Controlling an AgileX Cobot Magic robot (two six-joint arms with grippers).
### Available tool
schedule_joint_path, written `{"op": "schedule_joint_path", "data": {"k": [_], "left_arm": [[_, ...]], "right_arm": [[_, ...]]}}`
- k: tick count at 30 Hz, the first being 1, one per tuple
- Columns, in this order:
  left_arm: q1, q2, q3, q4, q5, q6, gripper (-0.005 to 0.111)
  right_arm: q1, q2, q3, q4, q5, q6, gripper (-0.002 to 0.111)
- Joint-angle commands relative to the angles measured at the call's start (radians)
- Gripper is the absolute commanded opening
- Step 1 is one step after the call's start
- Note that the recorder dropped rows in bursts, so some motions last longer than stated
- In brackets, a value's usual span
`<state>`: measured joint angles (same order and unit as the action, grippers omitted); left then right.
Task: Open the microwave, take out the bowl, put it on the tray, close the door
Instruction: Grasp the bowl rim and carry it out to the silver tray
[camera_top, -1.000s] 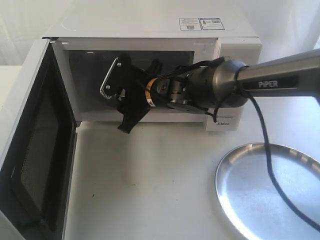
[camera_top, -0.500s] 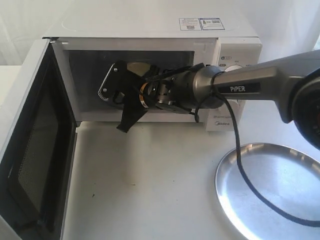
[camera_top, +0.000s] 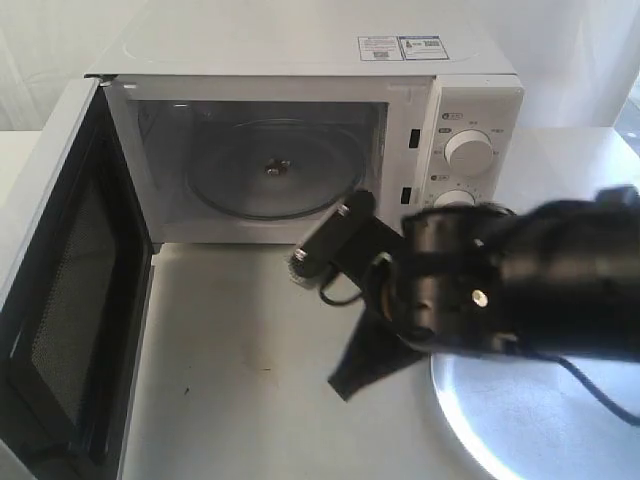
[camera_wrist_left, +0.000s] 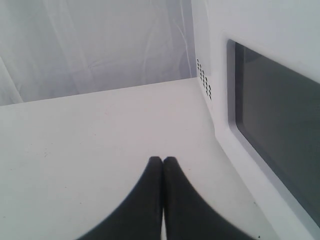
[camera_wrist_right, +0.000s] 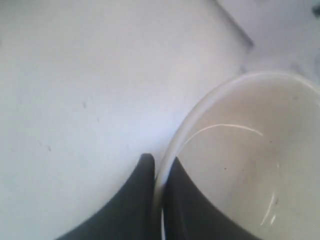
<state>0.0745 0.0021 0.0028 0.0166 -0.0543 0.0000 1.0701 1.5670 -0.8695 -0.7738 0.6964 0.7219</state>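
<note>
White microwave (camera_top: 280, 50) stands far in the exterior view, its door (camera_top: 70, 300) swung wide to the left, the top stickers (camera_top: 401, 47) too small to read, and your blurred right arm (camera_top: 510, 290) hangs over the left edge of the tray (camera_top: 500, 425) at near right. The left wrist view shows you the left gripper (camera_wrist_left: 162, 160), fingertips pressed together on nothing, beside the door's dark window. Only the right wrist view shows the bowl (camera_wrist_right: 240, 165): the right gripper (camera_wrist_right: 159, 162) pinches its rim, one finger inside, one outside.

tray (camera_top: 505, 432): shiny metal | bowl (camera_wrist_right: 240, 175): glossy, smooth | microwave (camera_top: 260, 40): smooth white shell | table (camera_top: 240, 330): matt
</note>
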Motion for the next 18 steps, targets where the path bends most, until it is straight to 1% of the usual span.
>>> {"op": "schedule_joint_path", "data": {"k": [1,4,10,14,18], "left_arm": [[-0.001,-0.002,-0.003,-0.008,-0.006,0.000,0.000],[-0.001,-0.002,-0.003,-0.008,-0.006,0.000,0.000],[-0.001,-0.002,-0.003,-0.008,-0.006,0.000,0.000],[-0.001,-0.002,-0.003,-0.008,-0.006,0.000,0.000],[-0.001,-0.002,-0.003,-0.008,-0.006,0.000,0.000]], "right_arm": [[0.006,-0.075,0.243,-0.142,0.012,0.256,0.000],[0.006,-0.082,0.344,-0.242,-0.009,0.419,0.000],[0.006,-0.082,0.419,-0.395,-0.052,0.592,0.000],[0.006,-0.082,0.428,-0.426,-0.049,0.651,0.000],[0.006,-0.082,0.428,-0.439,0.017,0.717,0.000]]}}
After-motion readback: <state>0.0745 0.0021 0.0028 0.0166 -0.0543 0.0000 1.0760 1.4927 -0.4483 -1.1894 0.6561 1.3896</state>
